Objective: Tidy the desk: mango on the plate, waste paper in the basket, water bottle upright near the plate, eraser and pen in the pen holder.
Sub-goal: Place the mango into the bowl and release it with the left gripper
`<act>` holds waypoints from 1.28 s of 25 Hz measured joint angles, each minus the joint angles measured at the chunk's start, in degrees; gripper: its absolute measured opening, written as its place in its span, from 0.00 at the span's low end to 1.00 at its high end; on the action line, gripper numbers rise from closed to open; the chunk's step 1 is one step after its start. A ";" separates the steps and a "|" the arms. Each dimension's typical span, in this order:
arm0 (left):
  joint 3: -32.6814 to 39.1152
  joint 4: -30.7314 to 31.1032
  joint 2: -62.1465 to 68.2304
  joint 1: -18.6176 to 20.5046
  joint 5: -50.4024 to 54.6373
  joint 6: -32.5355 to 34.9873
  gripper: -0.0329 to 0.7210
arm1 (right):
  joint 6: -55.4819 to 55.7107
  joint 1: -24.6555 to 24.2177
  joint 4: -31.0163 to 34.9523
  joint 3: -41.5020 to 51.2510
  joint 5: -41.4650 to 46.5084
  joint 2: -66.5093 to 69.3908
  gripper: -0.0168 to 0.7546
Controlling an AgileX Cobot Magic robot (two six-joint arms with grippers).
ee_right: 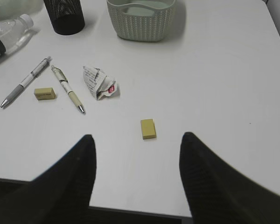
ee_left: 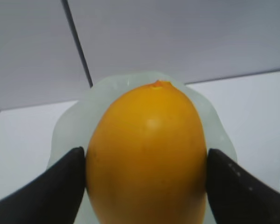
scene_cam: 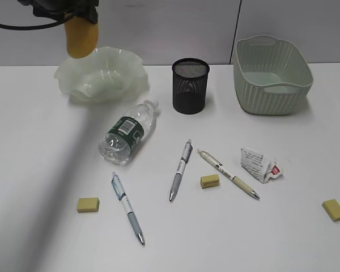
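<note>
My left gripper [ee_left: 145, 156] is shut on the yellow-orange mango [ee_left: 147, 154] [scene_cam: 81, 38], which hangs above the wavy green plate [scene_cam: 73, 73] [ee_left: 67, 126]. The water bottle [scene_cam: 129, 131] lies on its side on the desk [scene_cam: 45, 170] in front of the plate. The black mesh pen holder [scene_cam: 190, 85] stands mid-back and the green basket [scene_cam: 271, 73] at back right. Three pens [scene_cam: 128, 207] [scene_cam: 181, 169] [scene_cam: 227, 173] and three yellow erasers [scene_cam: 88, 204] [scene_cam: 209, 181] [scene_cam: 334, 209] lie across the front. The waste paper [scene_cam: 259, 164] [ee_right: 100, 82] lies right of centre. My right gripper [ee_right: 137, 140] hangs open and empty above the desk's near edge.
A grey wall with a dark seam [ee_left: 77, 42] rises behind the desk. In the right wrist view the nearest eraser [ee_right: 148, 129] lies just ahead of the open fingers, and the desk's front edge [ee_right: 130, 210] runs below them.
</note>
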 joint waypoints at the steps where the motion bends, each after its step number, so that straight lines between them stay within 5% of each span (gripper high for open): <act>1: -0.91 0.00 1.14 0.00 -1.42 0.00 0.81 | 0.00 0.00 0.00 0.00 0.00 0.00 0.61; 15: -4.73 0.00 13.12 1.19 -11.27 0.00 0.81 | 0.00 0.00 0.00 0.00 0.00 0.00 0.61; 32: -4.77 -0.11 16.00 1.23 -2.89 0.00 0.81 | 0.00 0.00 0.00 0.00 0.00 0.00 0.61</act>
